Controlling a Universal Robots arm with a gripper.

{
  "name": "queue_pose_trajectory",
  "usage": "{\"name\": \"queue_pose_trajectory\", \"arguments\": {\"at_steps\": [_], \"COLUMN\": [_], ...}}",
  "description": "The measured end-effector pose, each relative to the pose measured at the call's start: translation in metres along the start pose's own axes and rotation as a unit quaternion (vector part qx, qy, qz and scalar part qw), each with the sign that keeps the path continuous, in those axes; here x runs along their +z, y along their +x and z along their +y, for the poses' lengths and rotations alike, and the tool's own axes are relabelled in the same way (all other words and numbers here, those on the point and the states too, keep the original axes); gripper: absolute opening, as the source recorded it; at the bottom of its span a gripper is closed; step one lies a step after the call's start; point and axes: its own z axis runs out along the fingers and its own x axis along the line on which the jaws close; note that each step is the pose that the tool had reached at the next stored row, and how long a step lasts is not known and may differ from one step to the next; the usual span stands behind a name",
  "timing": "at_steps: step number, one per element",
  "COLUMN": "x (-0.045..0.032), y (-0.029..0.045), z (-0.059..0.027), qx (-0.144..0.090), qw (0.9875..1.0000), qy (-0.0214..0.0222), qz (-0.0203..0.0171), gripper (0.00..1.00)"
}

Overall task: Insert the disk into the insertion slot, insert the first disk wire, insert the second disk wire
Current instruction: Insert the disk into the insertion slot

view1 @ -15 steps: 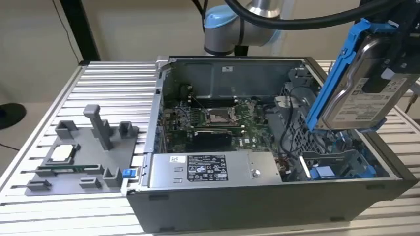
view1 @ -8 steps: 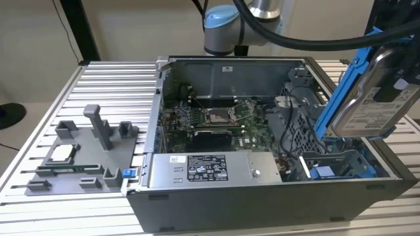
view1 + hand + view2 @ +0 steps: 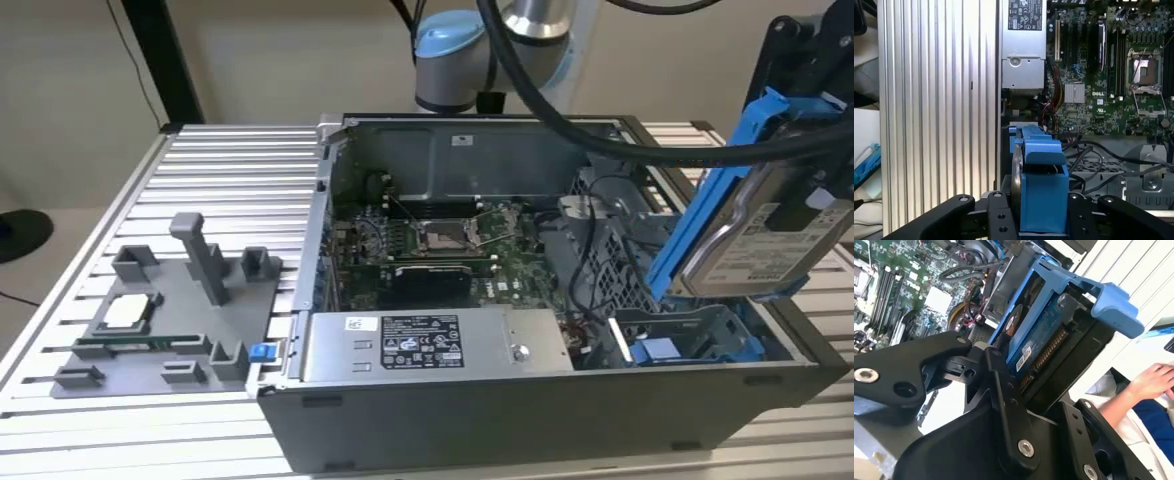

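Above the case (image 3: 534, 420), blue-framed silver disk (image 3: 767, 245).

Illegible print on power-supply label (image 3: 420, 343)

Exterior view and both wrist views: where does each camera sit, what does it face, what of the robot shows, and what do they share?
Exterior view: off the arm, raised, looking down into the open computer case; shows the arm and the gripper holding the disk.
First wrist view: on the wrist, looking past the gripper and edge-on disk toward the motherboard and power supply.
Second wrist view: on the wrist, looking obliquely across the gripper at the disk's circuit side; a person's hand lies beyond.
Shared: all three show the gripped disk.
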Motion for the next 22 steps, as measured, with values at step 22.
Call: {"name": "queue_pose_trajectory", "arguments": {"at_steps": [22], "x": [0.04], "y": [-0.0001], "z": [-0.0064], "qx": [0.0], "qw": [1.0], "qy": [0.0], "qz": [-0.0001], "gripper": [0.0]}}
